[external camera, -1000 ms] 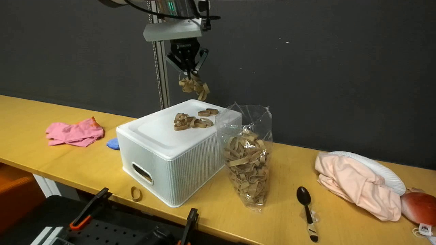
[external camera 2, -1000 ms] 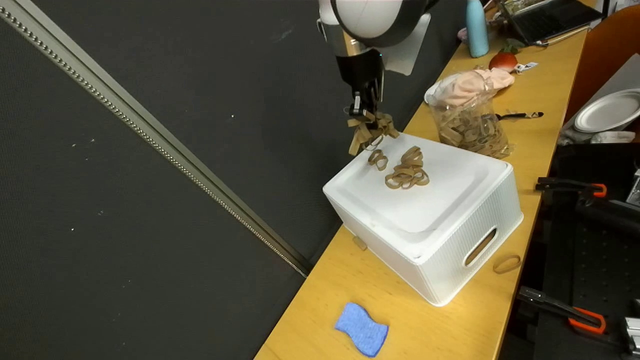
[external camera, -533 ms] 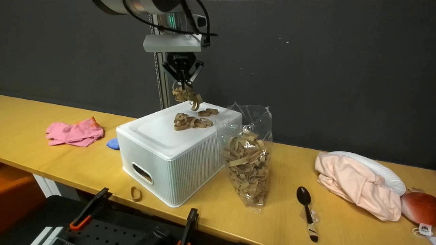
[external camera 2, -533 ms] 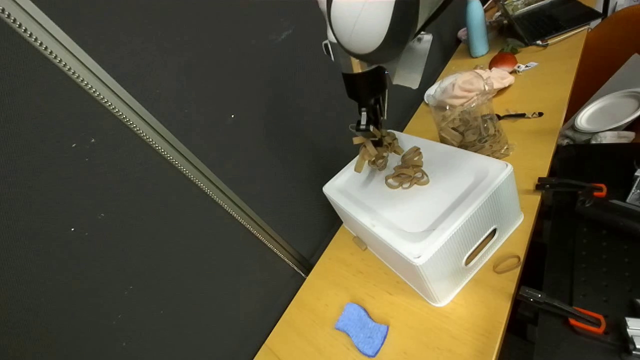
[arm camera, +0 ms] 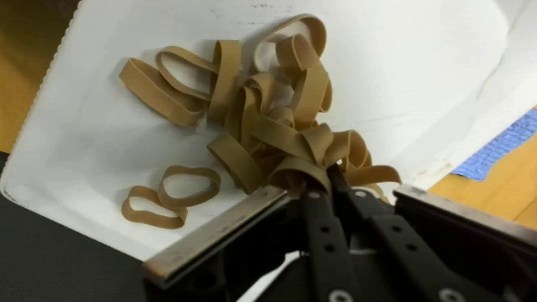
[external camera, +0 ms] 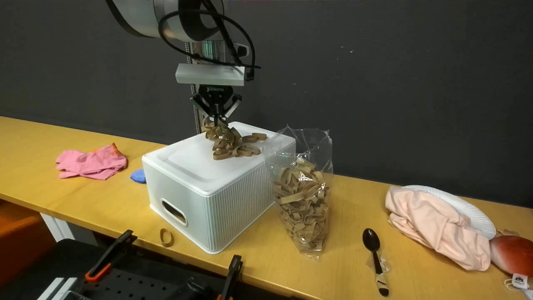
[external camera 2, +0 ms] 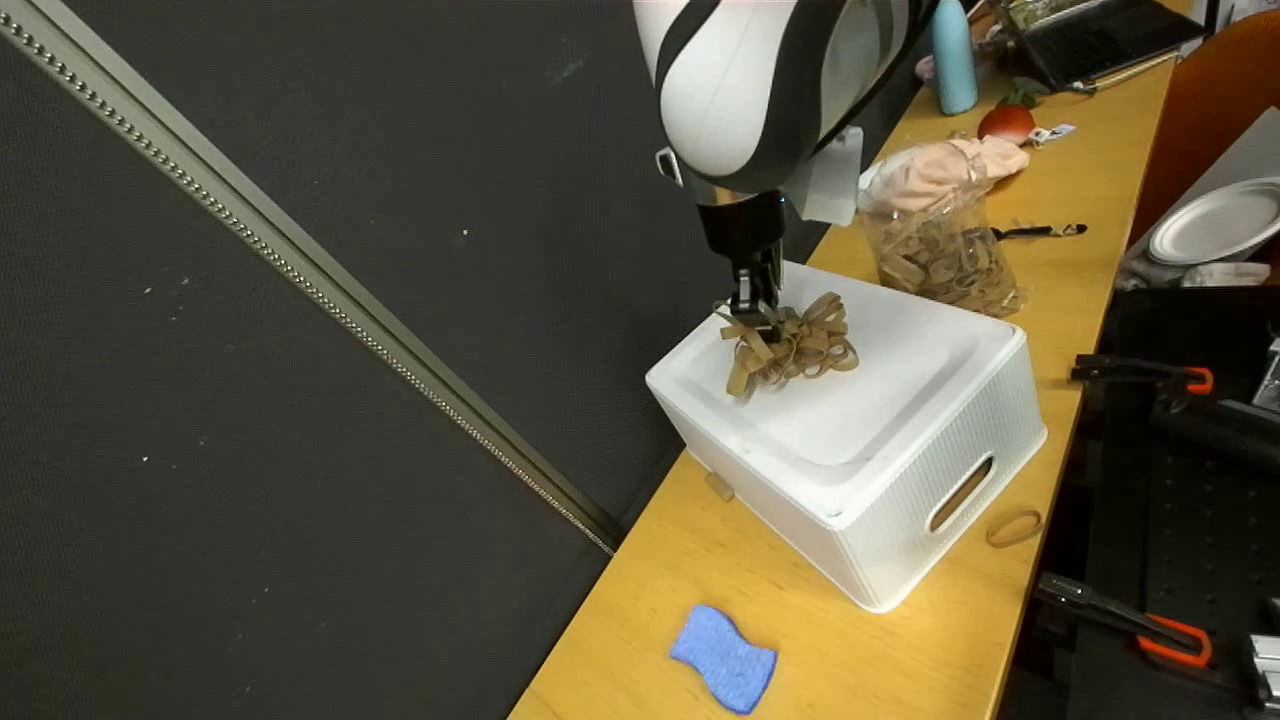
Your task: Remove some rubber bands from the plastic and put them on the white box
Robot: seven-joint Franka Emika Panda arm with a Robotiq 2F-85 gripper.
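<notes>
Rubber bands (arm camera: 283, 136) bunch beneath my claw (external camera: 216, 121), its jaws closed down to a sliver; I have the flat tan loops pinched by their upper end, so the rest dangle free. I aim it straight down, low over the ribbed white box (external camera: 179, 162), presumably to let them go without scattering. Its flat lid (external camera 2: 850, 420) serves as my platform: more bands lie there, a small heap (arm camera: 225, 79) that the bunch hangs over or against, I can't tell which, and two loose loops (arm camera: 180, 201) apart from it. Release looks like the next step; a loop could cling, so I'd part the jaws slowly. Just beside the box, touching or not I can't say, the clear plastic bag (external camera: 313, 143) stands mouth up with plenty of bands inside, which should suit dipping in from above and a short carry. One stray band (external camera: 166, 244) lies on the wooden table (external camera: 345, 266) near the box's slotted end. Farther off, the dark spoon (external camera: 371, 241) and peach cloth (external camera: 437, 229) lie off that route.
</notes>
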